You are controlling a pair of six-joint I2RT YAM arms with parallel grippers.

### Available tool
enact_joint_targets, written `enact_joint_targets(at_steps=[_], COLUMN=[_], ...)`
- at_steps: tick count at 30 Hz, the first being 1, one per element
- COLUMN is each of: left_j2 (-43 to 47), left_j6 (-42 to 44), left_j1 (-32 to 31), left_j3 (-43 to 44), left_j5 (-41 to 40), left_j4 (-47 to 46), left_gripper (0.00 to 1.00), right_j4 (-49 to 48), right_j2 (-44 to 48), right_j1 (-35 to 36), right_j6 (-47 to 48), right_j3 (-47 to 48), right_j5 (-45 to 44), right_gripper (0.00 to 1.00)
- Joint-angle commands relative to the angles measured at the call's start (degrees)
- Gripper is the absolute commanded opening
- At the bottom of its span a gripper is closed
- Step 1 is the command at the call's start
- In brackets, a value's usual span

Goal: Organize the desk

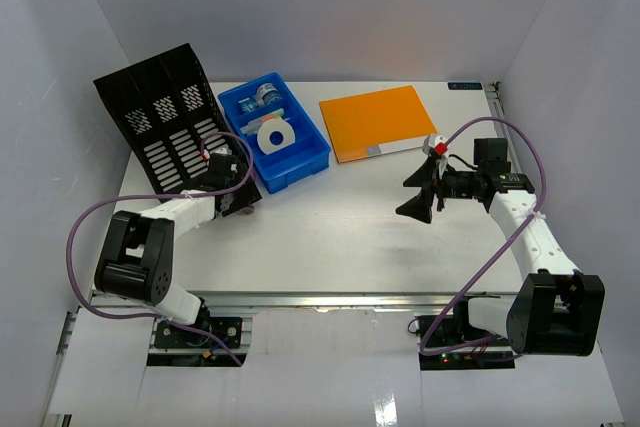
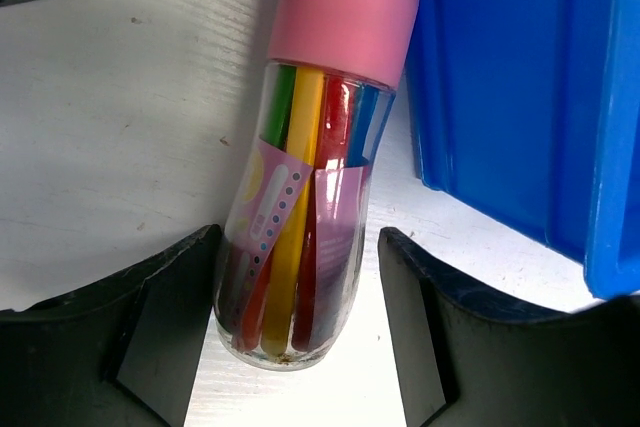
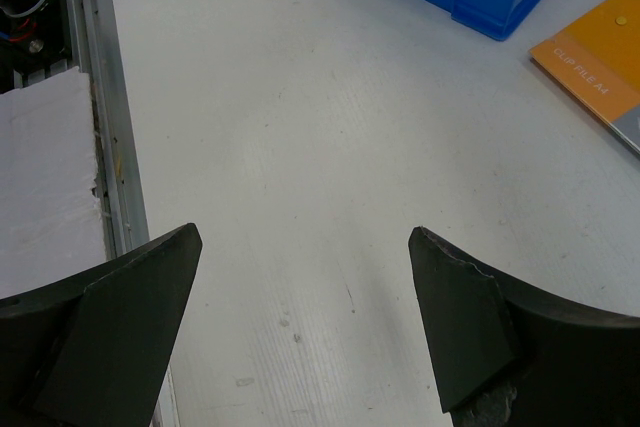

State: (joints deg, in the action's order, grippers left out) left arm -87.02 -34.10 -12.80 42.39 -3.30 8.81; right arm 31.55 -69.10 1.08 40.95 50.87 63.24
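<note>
The white desk (image 1: pixel 340 237) holds all the items. In the left wrist view a clear tube of coloured pens (image 2: pixel 310 177) with a pink cap lies on the desk (image 2: pixel 120 127). My left gripper (image 2: pixel 298 247) is open around the tube's base; the left finger is against it and the right finger stands apart. In the top view the left gripper (image 1: pixel 235 187) sits between the black rack and the blue tray and hides the tube. My right gripper (image 1: pixel 420 197) is open and empty above the bare desk (image 3: pixel 300 97), its jaws wide apart (image 3: pixel 302 247).
A black slotted file rack (image 1: pixel 165 117) leans at the back left. A blue tray (image 1: pixel 305 162) beside it holds a white tape roll (image 1: pixel 275 135) and small items. An orange folder (image 1: pixel 378 122) lies at the back right. The metal rail (image 3: pixel 100 97) runs along the front edge.
</note>
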Motion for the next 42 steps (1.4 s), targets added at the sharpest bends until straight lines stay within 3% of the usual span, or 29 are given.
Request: enact_joint_targets(at_steps=[1, 4, 10, 17, 24, 35, 42], left_j2=[-0.67, -0.69, -0.05, 3.28, 13.87, 25.58, 17.06], left_j6=[2.61, 3.06, 3.83, 5.12, 8.50, 14.69, 27.20], left_j1=[0.23, 0.09, -0.57, -1.54, -2.23, -2.22, -2.18], left_j3=[-0.45, -0.47, -0.43, 0.59, 0.59, 4.91, 15.88], left_j5=[0.59, 0.42, -0.59, -0.89, 2.21, -0.15, 8.90], left_j4=[1.92, 1.97, 2.64, 5.38, 8.70, 16.27, 10.63], left_gripper=[0.75, 0.73, 0.59, 0.23, 0.00, 0.00, 0.00], right_j4=[-0.53, -0.53, -0.51, -0.34, -0.18, -0.09, -0.09], right_j2=[0.35, 0.37, 0.55, 0.81, 1.15, 1.44, 1.43], right_j1=[-0.38, -0.38, -0.38, -0.38, -0.38, -0.38, -0.38], right_j6=[0.10, 0.10, 0.10, 0.18, 0.18, 0.27, 0.32], right_j3=[0.39, 0.46, 0.46, 0.55, 0.64, 0.65, 0.54], right_j5=[1.78, 1.80, 1.85, 2.15, 2.32, 2.84, 2.72], right_gripper=[0.91, 0.91, 0.91, 0.91, 0.91, 0.91, 0.91])
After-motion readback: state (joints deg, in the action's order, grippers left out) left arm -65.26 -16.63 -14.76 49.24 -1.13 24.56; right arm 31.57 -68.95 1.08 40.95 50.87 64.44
